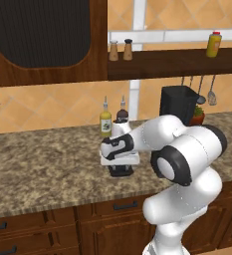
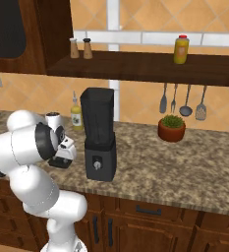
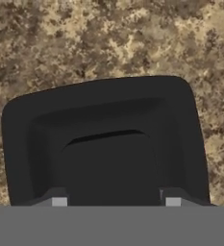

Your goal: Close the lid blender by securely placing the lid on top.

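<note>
The lid [image 3: 104, 115] is a flat black square with rounded corners and a raised centre, lying on the speckled granite counter [image 3: 108, 38]. My gripper [image 3: 112, 202] points straight down at it, its two fingertips [image 3: 59, 200] wide apart over either side of the raised centre, not yet shut on the lid. From the left base view the gripper [image 1: 120, 168] sits low over the lid [image 1: 129, 173] near the counter's front. The blender [image 2: 100, 133], a tall black jar on a boxy base with a silver knob, stands to the right of the gripper [image 2: 63, 156], its top uncovered.
Two sauce bottles [image 1: 105, 122] stand behind the hand by the wall. A potted plant [image 2: 171, 128] sits right of the blender under hanging utensils [image 2: 185, 101]. A shelf [image 2: 145, 61] with shakers and a yellow bottle [image 2: 181, 49] runs above the blender.
</note>
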